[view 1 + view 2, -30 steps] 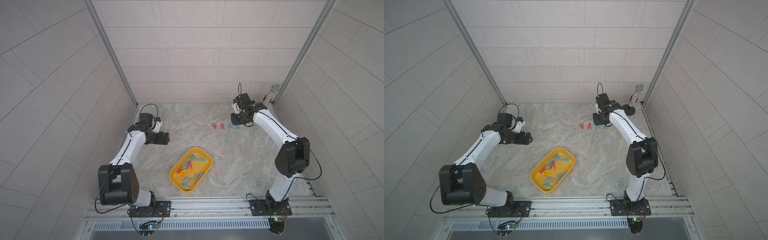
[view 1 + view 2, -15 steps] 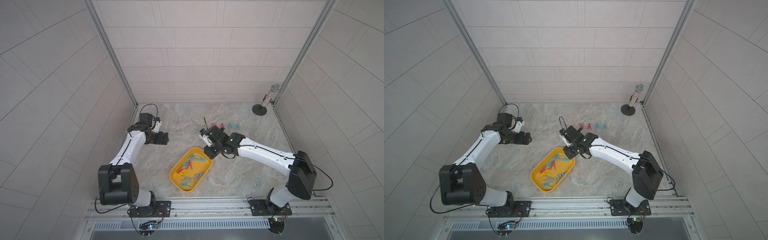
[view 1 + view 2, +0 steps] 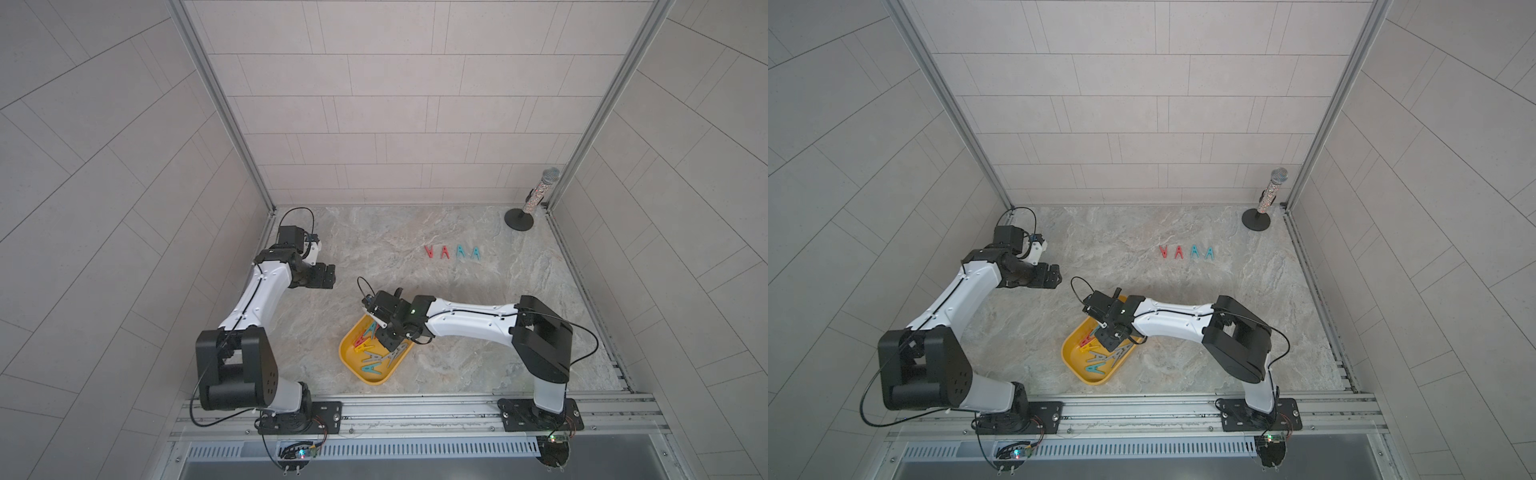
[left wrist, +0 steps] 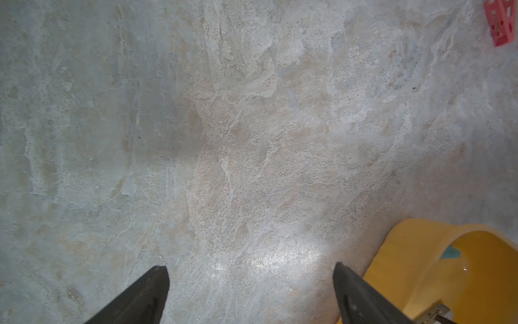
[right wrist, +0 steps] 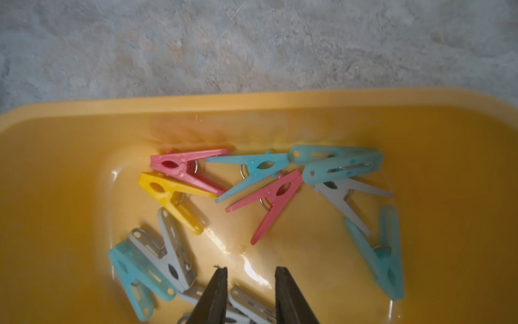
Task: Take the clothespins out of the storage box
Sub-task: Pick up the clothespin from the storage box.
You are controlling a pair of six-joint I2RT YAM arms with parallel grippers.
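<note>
Your marbled, stone-look tabletop (image 3: 457, 374) carries the storage box (image 3: 374, 377) low and centre in both top views: a glossy yellow plastic tray with rounded corners, its long side slanting up to the right. The right arm reaches over it from the right of the frame, so it is by far the nearer. The left fingers (image 4: 145, 297) stand wide apart over bare tabletop, with only the box's corner at the lower right of that wrist view. The right fingers (image 5: 215, 294) are a narrow gap apart, clamped on nothing, above the box's shiny floor. The clothespins (image 5: 260, 165) inside are small, smooth A-shaped plastic pegs with wire springs, in red, teal, grey and yellow, lying flat and partly overlapping. The likeliest pick, I judge, is the red peg (image 5: 269, 216), which lies just ahead of the fingertips, toward the top of the right wrist frame. Its long axis slants from lower left to upper right, so you may need a wrist turn. Grey pegs (image 5: 171, 249) crowd the left-hand finger in that frame. A row of four pegs (image 3: 452, 252) already lies on the tabletop, upper right of centre.
</note>
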